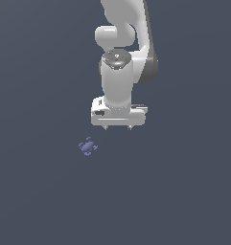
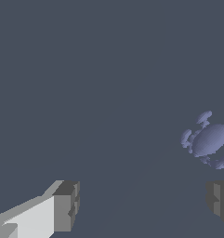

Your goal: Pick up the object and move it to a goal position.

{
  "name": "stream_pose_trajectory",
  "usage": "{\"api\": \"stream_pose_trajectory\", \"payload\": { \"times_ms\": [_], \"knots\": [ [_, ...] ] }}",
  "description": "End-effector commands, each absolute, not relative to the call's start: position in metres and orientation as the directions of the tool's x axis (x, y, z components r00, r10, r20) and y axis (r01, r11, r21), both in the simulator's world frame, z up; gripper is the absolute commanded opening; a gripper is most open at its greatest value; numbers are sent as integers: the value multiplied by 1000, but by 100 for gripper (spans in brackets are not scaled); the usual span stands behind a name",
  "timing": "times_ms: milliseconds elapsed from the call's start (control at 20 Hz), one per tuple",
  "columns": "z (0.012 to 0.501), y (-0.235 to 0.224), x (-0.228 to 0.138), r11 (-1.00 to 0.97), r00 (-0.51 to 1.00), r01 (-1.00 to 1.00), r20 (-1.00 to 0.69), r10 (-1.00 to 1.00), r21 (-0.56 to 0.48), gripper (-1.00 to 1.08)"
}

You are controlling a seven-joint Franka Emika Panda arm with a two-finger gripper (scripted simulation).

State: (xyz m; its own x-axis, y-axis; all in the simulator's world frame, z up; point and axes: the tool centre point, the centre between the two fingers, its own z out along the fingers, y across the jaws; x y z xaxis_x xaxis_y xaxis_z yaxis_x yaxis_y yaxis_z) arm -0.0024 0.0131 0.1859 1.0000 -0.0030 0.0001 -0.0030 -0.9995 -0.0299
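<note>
The object [image 1: 88,146] is a tiny blue-purple lumpy thing with small nubs, lying on the dark grey floor in the exterior view, below and toward that view's left of the white gripper [image 1: 118,128]. The gripper points down, open and empty, with only its short fingertips [image 1: 106,128] showing under the hand. In the wrist view the object [image 2: 209,139] lies beyond the grey fingertips [image 2: 67,206], close to one of them and off the line between them. The gripper [image 2: 142,204] holds nothing and stands apart from the object.
The white arm [image 1: 121,43] rises behind the gripper toward the top of the exterior view. The dark grey floor [image 1: 174,191] spreads all around. No goal marker shows in either view.
</note>
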Motion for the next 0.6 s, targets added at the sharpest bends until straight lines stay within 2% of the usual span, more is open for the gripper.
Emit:
{"api": "stream_pose_trajectory", "payload": {
  "times_ms": [0,550],
  "knots": [
    [186,13,-2,-1000,1000,-3,0,-3,-30,100],
    [203,13,-1,-999,999,30,33,29,-19,100]
  ]
}}
